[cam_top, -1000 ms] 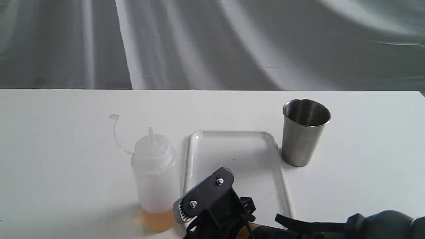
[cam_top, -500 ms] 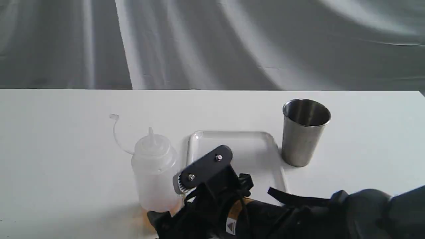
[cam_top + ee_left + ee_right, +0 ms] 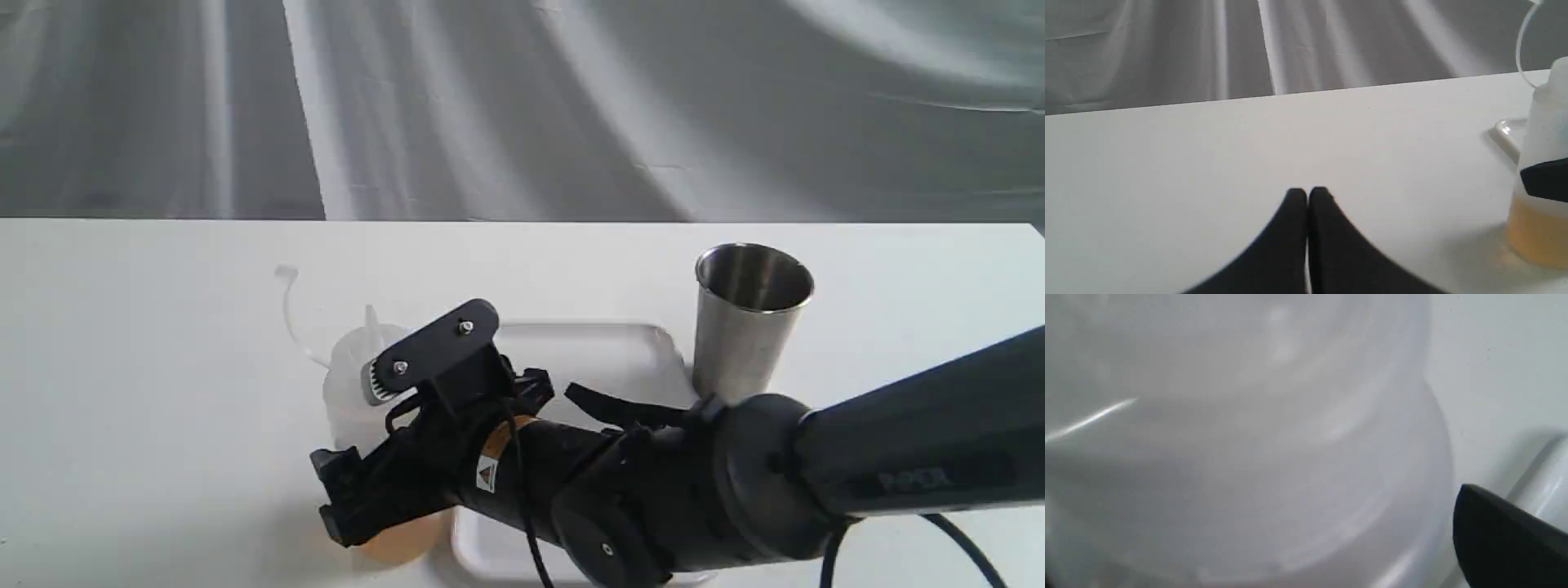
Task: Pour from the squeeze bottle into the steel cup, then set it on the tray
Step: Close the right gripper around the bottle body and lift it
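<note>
The squeeze bottle [image 3: 351, 384] stands on the table left of the tray [image 3: 604, 351], with amber liquid at its base and its cap strap sticking up. My right gripper [image 3: 359, 457] has reached across the tray and stands open around the bottle's lower body. One of its fingers [image 3: 1545, 179] lies along the bottle's [image 3: 1541, 134] side. Up close the bottle [image 3: 1249, 437] fills the right wrist view, with a fingertip [image 3: 1502, 535] at its edge. To the right of the tray the steel cup [image 3: 747, 327] stands upright. My left gripper [image 3: 1306, 192] is shut and holds nothing, well above bare table left of the bottle.
The right arm [image 3: 898, 457] lies low across the near half of the tray and passes just in front of the cup. A grey cloth backdrop [image 3: 522, 106] hangs behind the table's far edge. A corner of the tray [image 3: 1506, 128] shows behind the bottle.
My right arm has pushed up and left over the tray until its fingers reached around the bottle. The bottle's cap strap has shifted slightly. Cup and tray have not moved.
</note>
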Robot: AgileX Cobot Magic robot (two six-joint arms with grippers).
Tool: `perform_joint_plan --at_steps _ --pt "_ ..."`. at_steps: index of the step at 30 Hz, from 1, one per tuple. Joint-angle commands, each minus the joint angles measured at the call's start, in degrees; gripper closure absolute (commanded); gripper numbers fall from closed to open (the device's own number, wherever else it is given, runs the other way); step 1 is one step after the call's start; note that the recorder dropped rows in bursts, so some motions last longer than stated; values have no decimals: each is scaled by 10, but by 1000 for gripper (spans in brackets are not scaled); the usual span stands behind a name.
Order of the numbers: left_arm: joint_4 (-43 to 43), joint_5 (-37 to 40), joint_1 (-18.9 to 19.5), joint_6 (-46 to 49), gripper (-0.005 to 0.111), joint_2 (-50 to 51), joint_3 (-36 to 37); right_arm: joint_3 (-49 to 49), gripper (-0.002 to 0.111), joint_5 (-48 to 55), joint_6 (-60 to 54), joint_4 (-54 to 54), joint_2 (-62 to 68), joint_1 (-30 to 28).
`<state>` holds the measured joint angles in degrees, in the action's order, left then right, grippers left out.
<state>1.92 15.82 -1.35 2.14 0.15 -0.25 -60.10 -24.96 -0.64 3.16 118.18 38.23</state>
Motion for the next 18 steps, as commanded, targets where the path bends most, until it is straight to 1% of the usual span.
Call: perform_joint_plan --at_steps 1,8,12,14,18 --pt "0 -6 1 -1 107 -1 3 -24 16 6 -4 -6 12 -4" --pt "0 -6 1 -2 107 -1 3 -27 16 10 -4 -6 15 -4" --pt "0 -6 1 -2 107 -1 3 -27 21 10 -4 -6 15 -4" --pt "0 -6 1 -2 107 -1 3 -27 26 10 -4 -6 15 -4" --pt "0 -6 1 -2 107 -1 3 -27 45 10 -4 -6 15 -2"
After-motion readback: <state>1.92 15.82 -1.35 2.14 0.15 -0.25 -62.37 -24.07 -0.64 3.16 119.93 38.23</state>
